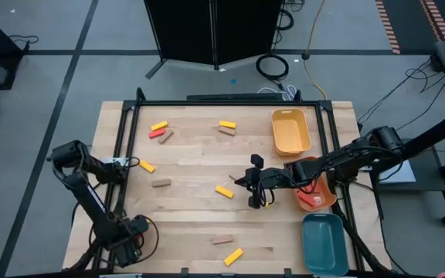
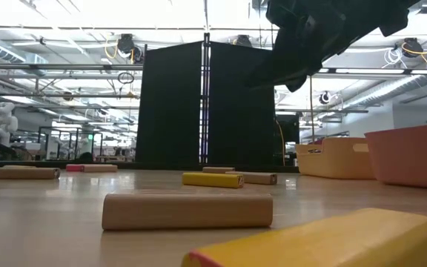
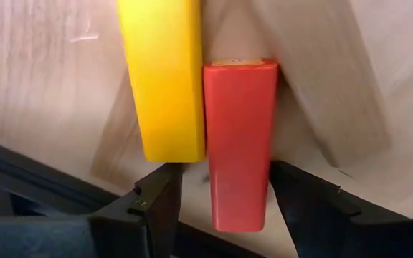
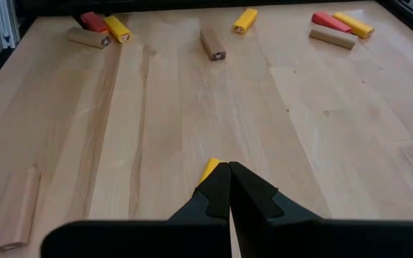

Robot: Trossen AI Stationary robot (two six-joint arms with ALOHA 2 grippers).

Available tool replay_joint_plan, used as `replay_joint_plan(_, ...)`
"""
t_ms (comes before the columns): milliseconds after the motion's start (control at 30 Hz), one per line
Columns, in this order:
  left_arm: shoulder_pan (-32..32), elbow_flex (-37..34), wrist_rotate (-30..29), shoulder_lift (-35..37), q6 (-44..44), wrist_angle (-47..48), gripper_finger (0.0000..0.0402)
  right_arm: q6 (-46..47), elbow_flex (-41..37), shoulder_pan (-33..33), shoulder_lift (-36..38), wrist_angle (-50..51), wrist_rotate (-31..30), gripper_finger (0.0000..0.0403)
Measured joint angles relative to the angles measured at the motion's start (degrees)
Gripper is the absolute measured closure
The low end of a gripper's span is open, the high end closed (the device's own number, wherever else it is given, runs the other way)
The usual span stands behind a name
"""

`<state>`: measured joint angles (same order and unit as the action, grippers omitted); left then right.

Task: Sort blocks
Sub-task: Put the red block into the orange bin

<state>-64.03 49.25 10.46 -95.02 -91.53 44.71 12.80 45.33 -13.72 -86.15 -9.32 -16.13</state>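
Closed fingers (image 4: 229, 188) of the right gripper (image 1: 255, 182) hang empty over the table (image 1: 191, 220) centre, beside a yellow block (image 1: 224, 191). Left gripper (image 3: 221, 197), parked at the table's front-left corner, stands open over a red block (image 3: 239, 140). Remaining blocks lie scattered; one red block (image 1: 312, 200) sits in the orange tray (image 1: 329, 194).

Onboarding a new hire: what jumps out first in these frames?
The right gripper reaches from the tray side to mid-table, fingers shut, hovering beside a yellow block. Three trays line the table's right edge: yellow tray, orange tray with a red block inside, teal tray. The left wrist view is filled by a yellow block and a red block side by side, just ahead of the left gripper's open fingers.
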Motion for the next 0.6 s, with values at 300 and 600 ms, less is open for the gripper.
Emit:
replay_joint_plan(300, 0.75, -0.01, -0.07, -0.05, 7.57, -1.03, 0.0267, -0.03, 0.03, 0.0, 0.0, 0.55, -0.01, 0.0403)
replay_joint_plan(600, 1.31, -0.02, -2.11, 1.0, 16.92, 0.13, 0.0323, 0.41, 0.03, 0.52, -0.02, -0.42, -0.68, 0.0403)
